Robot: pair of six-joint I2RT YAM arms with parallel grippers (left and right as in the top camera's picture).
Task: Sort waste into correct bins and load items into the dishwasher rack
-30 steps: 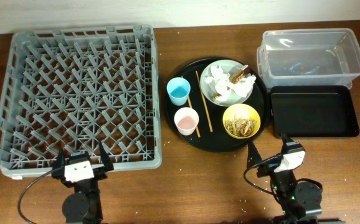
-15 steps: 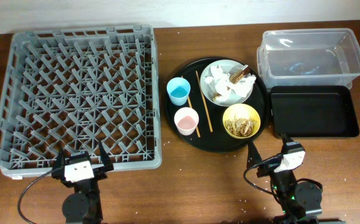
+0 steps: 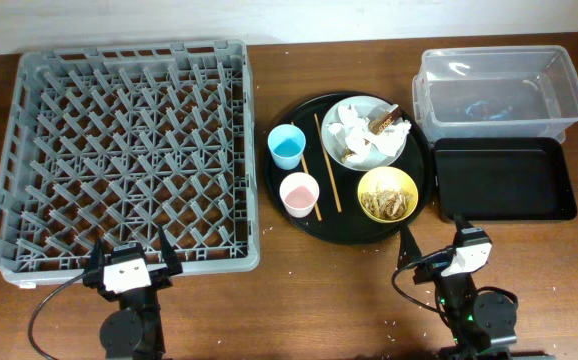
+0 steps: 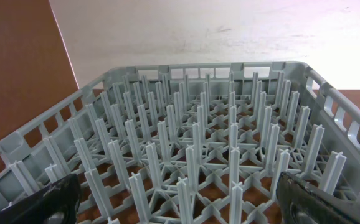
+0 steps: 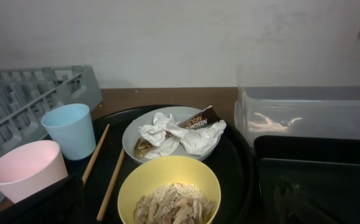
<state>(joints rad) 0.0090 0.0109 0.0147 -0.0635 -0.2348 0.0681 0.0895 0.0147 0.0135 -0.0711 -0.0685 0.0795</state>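
While left claw [image 3: 134, 259] and right claw [image 3: 431, 242] gape wide, chopsticks [image 3: 328, 165] parallel, lying front-to-back

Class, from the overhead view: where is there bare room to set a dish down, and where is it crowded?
Bare wood in front, between the left end effector and right end effector, below the round black tray. The dishwasher rack and black rectangular tray hold nothing. Crowded: the round tray, packed with plate, bowl, blue cup, pink cup, chopsticks.

Black arms [image 3: 129, 325] with white wrist blocks [image 3: 124, 268] and looping black cables [image 3: 44, 305]
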